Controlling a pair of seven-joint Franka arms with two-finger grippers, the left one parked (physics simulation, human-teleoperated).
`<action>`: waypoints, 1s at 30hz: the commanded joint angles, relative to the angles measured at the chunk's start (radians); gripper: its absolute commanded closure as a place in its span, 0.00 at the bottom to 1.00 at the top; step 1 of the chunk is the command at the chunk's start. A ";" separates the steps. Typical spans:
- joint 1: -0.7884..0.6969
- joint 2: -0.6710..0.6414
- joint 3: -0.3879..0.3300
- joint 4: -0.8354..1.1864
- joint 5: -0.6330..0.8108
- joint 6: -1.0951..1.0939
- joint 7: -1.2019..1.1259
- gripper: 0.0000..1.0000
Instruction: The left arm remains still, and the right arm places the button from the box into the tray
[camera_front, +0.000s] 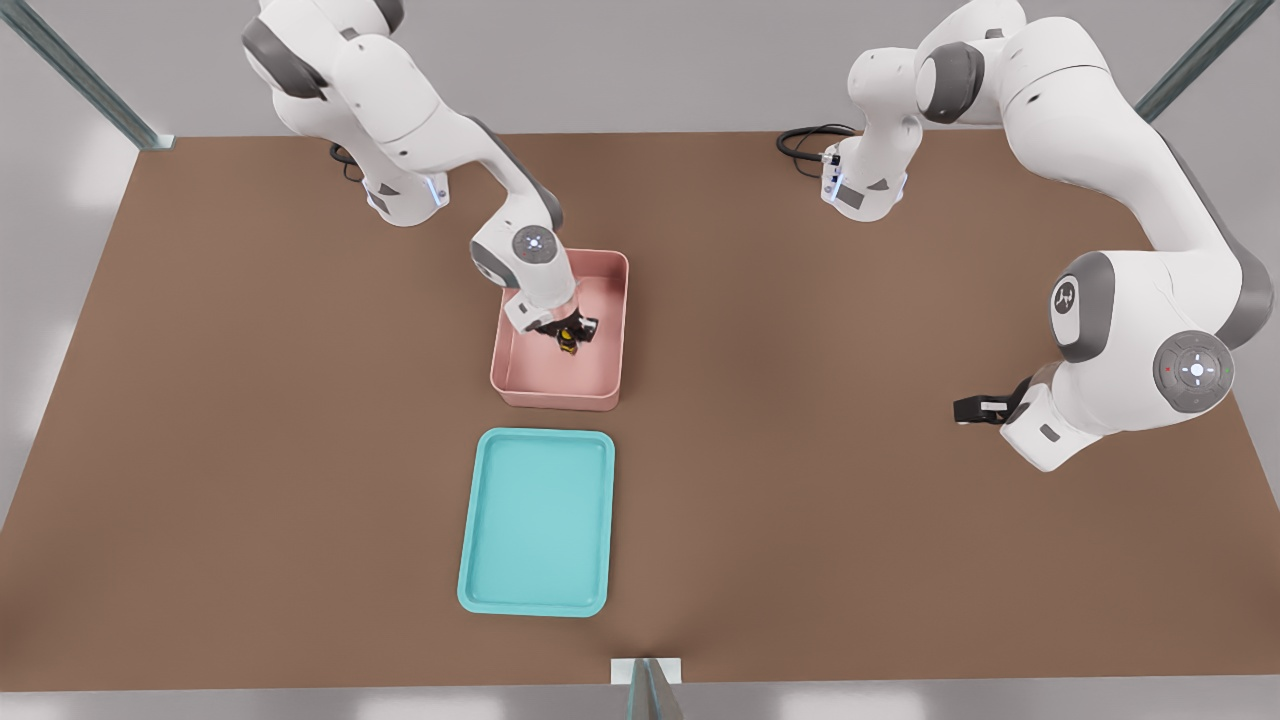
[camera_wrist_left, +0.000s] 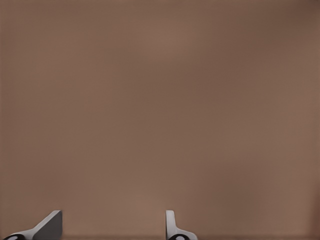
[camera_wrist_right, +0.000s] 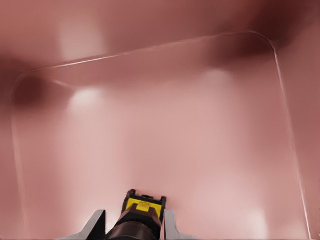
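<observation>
The pale pink box (camera_front: 558, 398) stands mid-table, and its floor (camera_wrist_right: 175, 130) fills the right wrist view. My gripper (camera_front: 571, 336) reaches down inside the box, near the wall on the front view's right. Its two fingers are shut on the button (camera_front: 568, 344), a tiny part with a yellow cap on a dark base. In the right wrist view the button (camera_wrist_right: 144, 205) sits between the pale fingertips of the gripper (camera_wrist_right: 134, 214), just above the pink floor. The teal tray (camera_front: 536, 520) lies flat a short way in front of the box, with nothing in it.
The parked arm (camera_front: 1120, 300) bends over the table at the front view's right, its black gripper (camera_front: 983, 408) low above the brown tabletop (camera_front: 250, 400). Black cables (camera_front: 805, 142) lie by its base at the back. A post (camera_front: 646, 690) stands at the near edge.
</observation>
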 joint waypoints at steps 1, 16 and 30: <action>-0.006 -0.008 -0.001 0.002 0.000 -0.005 0.056 0.46; -0.045 -0.106 -0.011 0.303 0.232 -0.517 -0.291 0.54; -0.151 0.421 -0.123 0.972 0.224 -0.491 -0.644 0.54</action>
